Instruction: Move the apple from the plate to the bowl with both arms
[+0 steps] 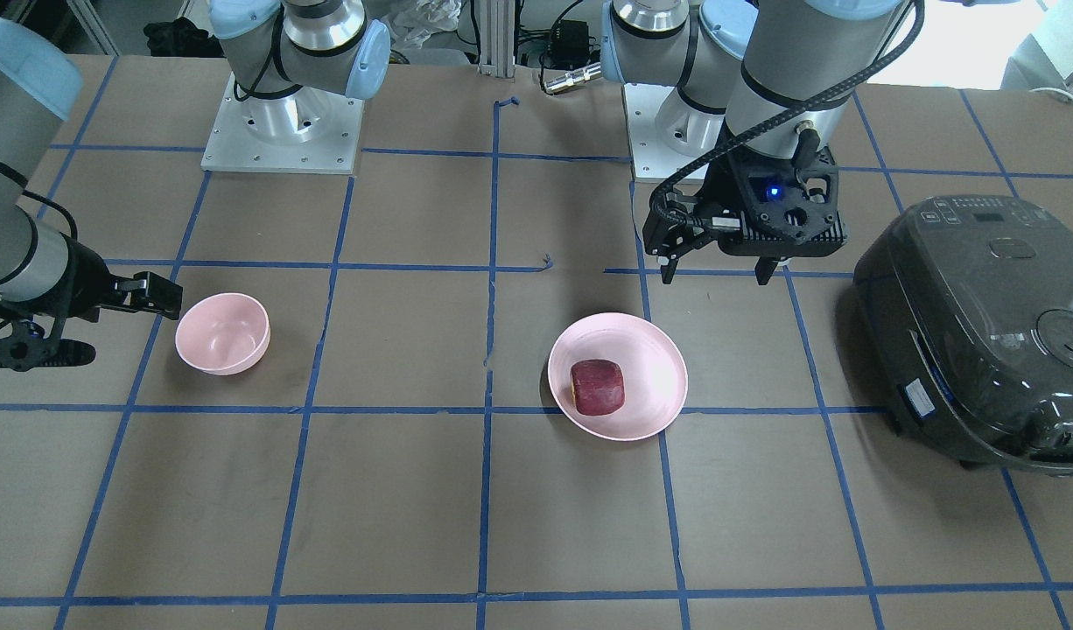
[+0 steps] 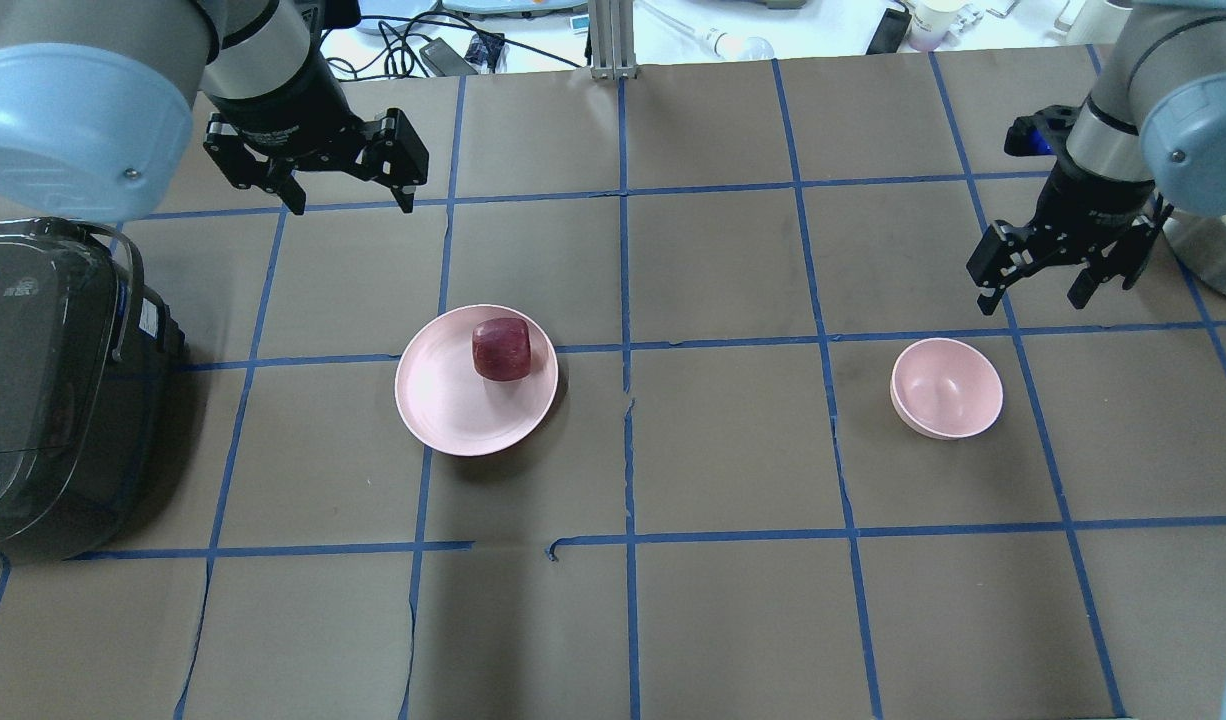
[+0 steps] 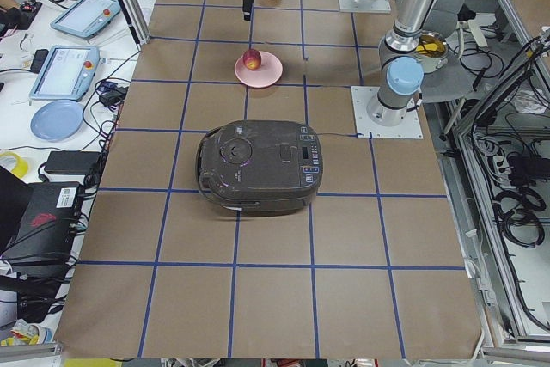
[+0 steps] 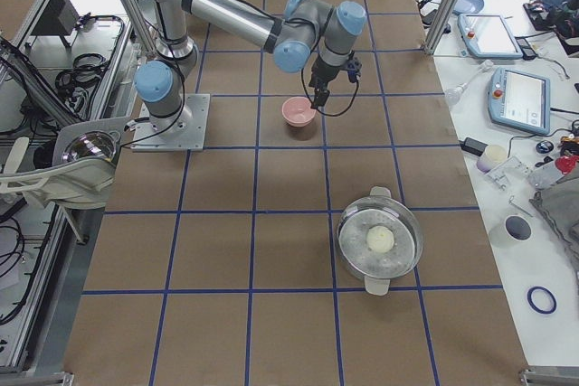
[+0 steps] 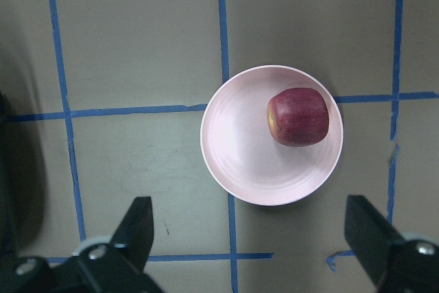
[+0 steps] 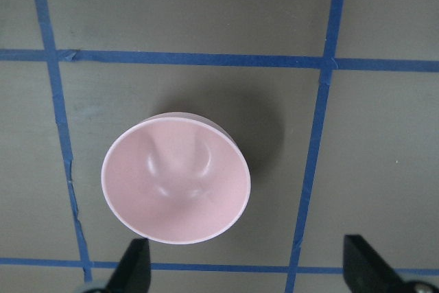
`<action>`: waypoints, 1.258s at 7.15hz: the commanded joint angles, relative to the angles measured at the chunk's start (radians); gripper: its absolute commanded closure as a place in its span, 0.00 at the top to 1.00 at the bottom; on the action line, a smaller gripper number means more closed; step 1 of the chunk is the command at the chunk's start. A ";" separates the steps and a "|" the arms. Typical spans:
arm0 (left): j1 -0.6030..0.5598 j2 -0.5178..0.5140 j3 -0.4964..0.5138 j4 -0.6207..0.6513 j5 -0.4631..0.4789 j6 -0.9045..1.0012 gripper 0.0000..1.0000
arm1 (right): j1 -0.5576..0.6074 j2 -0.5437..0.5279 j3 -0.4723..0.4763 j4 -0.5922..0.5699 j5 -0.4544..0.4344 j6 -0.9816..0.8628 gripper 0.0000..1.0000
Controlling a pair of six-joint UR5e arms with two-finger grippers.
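The apple (image 2: 501,349) lies in the plate (image 2: 443,400), off the middle, close to the rim on the side away from the robot and toward its right. It sits on a flat side and looks about as broad as it is tall, so no long axis stands out. In the left wrist view the apple (image 5: 298,116) turns its yellowish patch toward the middle of the plate (image 5: 240,149); where its stem points I cannot tell.

The plate rests flat on the counter (image 2: 733,440), over a crossing of the blue tape lines. The bowl (image 2: 946,388) stands upright on the counter, well apart from the plate, on the robot's right.

The left arm (image 2: 273,90) hangs above the counter with its jaws pointing down. They are spread wide and grip nothing. In its wrist view the two fingertips (image 5: 137,231) show at the lower edge, and the plate lies between and beyond them, untouched.

The right arm (image 2: 1113,130) hangs over the bowl's area, its jaws also pointing down, spread wide and holding nothing. Its wrist view looks straight down into the bowl (image 6: 175,183), with the fingertips (image 6: 134,262) clear of the rim.

A dark rice cooker (image 2: 43,380) stands on the counter on the robot's left, well apart from the plate.
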 commanded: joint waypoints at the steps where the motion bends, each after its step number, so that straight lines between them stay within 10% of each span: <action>1: -0.044 -0.028 -0.057 0.111 -0.002 -0.036 1.00 | -0.033 0.041 0.131 -0.163 0.004 -0.055 1.00; 4: -0.086 -0.103 -0.193 0.290 -0.019 -0.154 1.00 | -0.033 0.085 0.204 -0.243 0.007 -0.058 0.95; 5: -0.086 -0.138 -0.218 0.343 -0.021 -0.197 1.00 | -0.033 0.105 0.204 -0.245 0.005 -0.062 0.82; 7: -0.093 -0.209 -0.226 0.381 -0.016 -0.249 1.00 | -0.033 0.105 0.203 -0.242 0.007 -0.056 0.00; 9: -0.093 -0.273 -0.226 0.425 -0.015 -0.254 1.00 | -0.033 0.101 0.197 -0.236 0.007 -0.049 0.00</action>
